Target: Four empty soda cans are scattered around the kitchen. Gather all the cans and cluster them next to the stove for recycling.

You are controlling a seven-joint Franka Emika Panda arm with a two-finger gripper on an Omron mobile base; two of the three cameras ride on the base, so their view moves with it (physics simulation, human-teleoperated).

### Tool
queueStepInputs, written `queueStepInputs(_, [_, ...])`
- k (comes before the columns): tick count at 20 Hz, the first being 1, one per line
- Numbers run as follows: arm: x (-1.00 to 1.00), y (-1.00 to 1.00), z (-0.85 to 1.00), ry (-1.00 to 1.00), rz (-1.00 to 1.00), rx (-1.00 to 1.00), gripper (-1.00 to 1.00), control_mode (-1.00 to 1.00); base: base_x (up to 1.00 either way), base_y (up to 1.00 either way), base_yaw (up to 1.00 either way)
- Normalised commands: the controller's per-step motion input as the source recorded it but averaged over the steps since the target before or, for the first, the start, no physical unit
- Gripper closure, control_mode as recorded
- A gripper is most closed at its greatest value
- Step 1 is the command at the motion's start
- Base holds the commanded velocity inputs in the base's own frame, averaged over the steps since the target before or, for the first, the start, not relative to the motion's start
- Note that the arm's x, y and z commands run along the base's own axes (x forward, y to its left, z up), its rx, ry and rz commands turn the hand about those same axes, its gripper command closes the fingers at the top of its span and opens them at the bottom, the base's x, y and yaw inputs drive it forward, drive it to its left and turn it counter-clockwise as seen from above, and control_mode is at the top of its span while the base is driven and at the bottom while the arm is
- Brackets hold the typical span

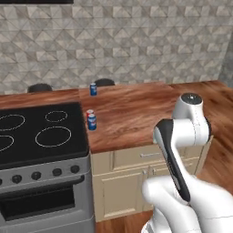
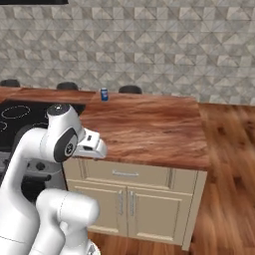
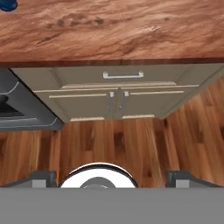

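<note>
- The stove [image 1: 41,136] sits at the far left, its black glass top level with the wood countertop [image 1: 132,113] that runs off to the right.
- Just beside the stove's right edge stand two cans close together: a blue can [image 1: 92,121] in front and a red can [image 1: 89,113] tucked partly behind it. These two look already placed for the cluster.
- Further back on the same counter, near the rear edge, a second blue can [image 1: 93,89] stands upright and well apart from the pair; from the right base camera it shows against the tiled wall [image 2: 104,94].
- A fourth can is nowhere to be found in these pictures, so by my reckoning the task is roughly half done.
- The arm is folded up in front of the cabinet doors [image 3: 116,103], with the gripper [image 3: 111,178] aimed down at the floor, jaws spread wide and holding nothing.
- Risks from here (judgement only): reaching for the rear can means passing over or near the front pair, and a low elbow or wrist could tip them.
- The rear can stands close to the back edge, so a push rather than a clean pinch could send it off behind the counter.
</note>
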Motion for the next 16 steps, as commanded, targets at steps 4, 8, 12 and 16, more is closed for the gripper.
queueStepInputs(4, [0.00,0.00,0.00,0.00,0.00,0.00,-1.00,1.00,-0.17,-1.00,0.04])
queueStepInputs(8, [0.00,0.00,0.00,0.00,0.00,0.00,-1.00,1.00,0.00,-1.00,0.16])
queueStepInputs(12, [0.00,0.00,0.00,0.00,0.00,0.00,-1.00,1.00,0.01,-1.00,0.42])
queueStepInputs(16, [0.00,0.00,0.00,0.00,0.00,0.00,-1.00,1.00,0.00,-0.89,0.70])
